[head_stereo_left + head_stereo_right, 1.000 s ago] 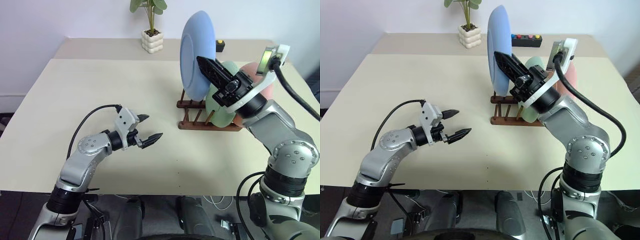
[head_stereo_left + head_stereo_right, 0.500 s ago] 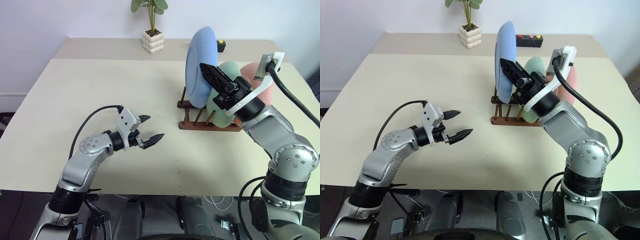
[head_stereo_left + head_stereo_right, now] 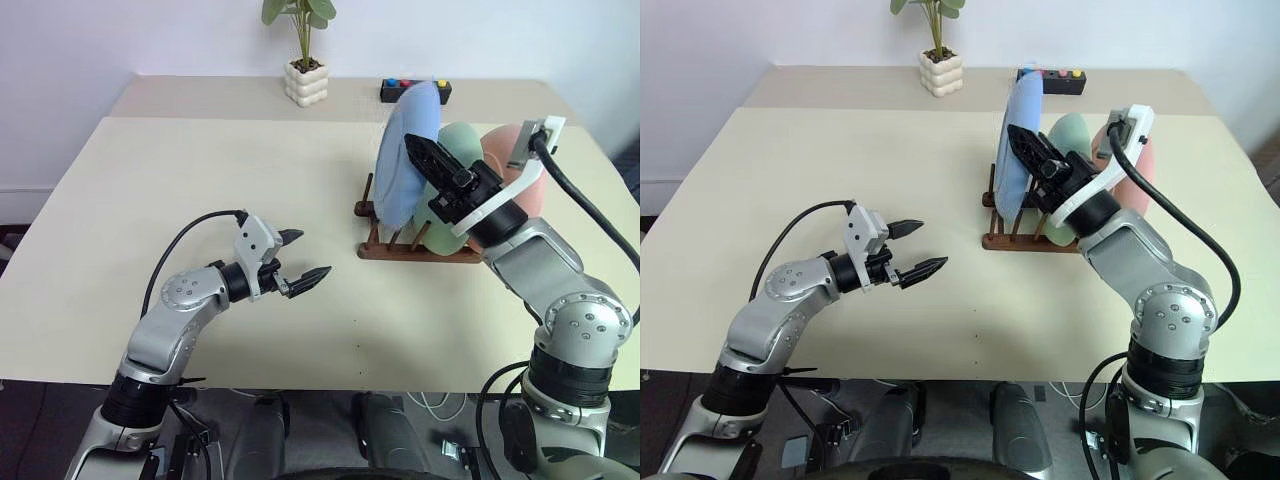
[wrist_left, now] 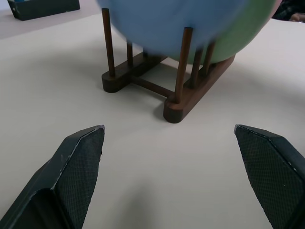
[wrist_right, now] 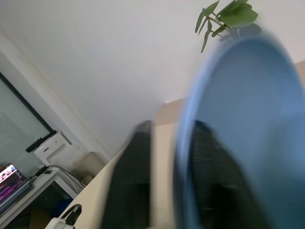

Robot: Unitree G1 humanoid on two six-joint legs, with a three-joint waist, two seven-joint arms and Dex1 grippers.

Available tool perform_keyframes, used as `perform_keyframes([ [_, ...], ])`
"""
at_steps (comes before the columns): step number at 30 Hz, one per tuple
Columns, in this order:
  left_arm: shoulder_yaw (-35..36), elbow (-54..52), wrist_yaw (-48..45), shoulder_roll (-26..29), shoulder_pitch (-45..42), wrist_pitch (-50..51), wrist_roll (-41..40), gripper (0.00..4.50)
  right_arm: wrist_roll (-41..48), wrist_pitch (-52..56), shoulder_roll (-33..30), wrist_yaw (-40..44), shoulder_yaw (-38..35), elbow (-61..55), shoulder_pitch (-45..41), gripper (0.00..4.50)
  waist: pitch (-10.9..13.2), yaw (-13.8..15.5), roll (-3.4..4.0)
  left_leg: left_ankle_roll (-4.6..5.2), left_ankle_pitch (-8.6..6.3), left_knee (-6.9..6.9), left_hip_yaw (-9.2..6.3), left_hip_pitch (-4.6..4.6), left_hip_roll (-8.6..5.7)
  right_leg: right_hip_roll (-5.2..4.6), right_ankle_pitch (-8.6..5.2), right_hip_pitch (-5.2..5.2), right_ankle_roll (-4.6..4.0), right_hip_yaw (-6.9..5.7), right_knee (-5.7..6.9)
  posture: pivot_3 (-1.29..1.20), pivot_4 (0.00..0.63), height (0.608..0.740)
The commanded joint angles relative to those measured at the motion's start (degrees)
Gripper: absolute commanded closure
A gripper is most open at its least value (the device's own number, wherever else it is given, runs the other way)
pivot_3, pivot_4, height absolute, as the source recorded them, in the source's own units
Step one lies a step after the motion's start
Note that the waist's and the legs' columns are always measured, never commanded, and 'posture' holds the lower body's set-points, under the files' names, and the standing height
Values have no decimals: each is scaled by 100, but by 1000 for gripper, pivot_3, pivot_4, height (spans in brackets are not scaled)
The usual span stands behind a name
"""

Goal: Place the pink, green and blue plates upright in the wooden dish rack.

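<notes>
Head stereo pair looks down over the table (image 3: 200, 180); both close wrist cameras share the blue plate (image 4: 176, 24).

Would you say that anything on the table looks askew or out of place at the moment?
Nothing looks spilled or damaged. The blue plate is still dropping into the end slot of the wooden dish rack, the right gripper straddling its rim. The green plate and the pink plate stand behind it. The left gripper hangs open, apart.

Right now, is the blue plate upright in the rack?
Not yet: the blue plate is still dropping on edge between the wooden dish rack's front pegs, leaning slightly.
</notes>
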Motion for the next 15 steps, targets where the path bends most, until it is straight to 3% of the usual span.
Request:
perform_keyframes([
  [1, 144, -175, 10, -15, -54, -148, -42, 0, 116, -121, -27, 42, -21, -112, 16, 1420, 0, 0, 0, 0, 0, 0, 0, 0, 0, 0, 0, 0, 0, 0, 0, 0, 150, 730],
  [3, 143, -185, 13, -13, -47, -146, -40, 0, 110, -111, -49, 56, -13, -122, 35, 316, 0, 1, 0, 0, 0, 0, 0, 0, 0, 0, 0, 0, 0, 0, -1, 0, 150, 730],
  [4, 143, -187, 13, -12, -45, -147, -40, 0, 108, -110, -55, 57, -9, -126, 39, 20, 0, 1, 0, 0, 0, 0, 0, 0, 0, 0, 0, 0, -1, 0, -2, 0, 150, 730],
  [15, 124, -192, 29, -34, -60, -126, -41, 0, -139, -144, -317, 196, -2, 7, -314, 20, 0, 1, 0, 0, 0, -1, 0, -1, 1, 1, -1, 0, -1, 0, -4, 0, 150, 730],
])
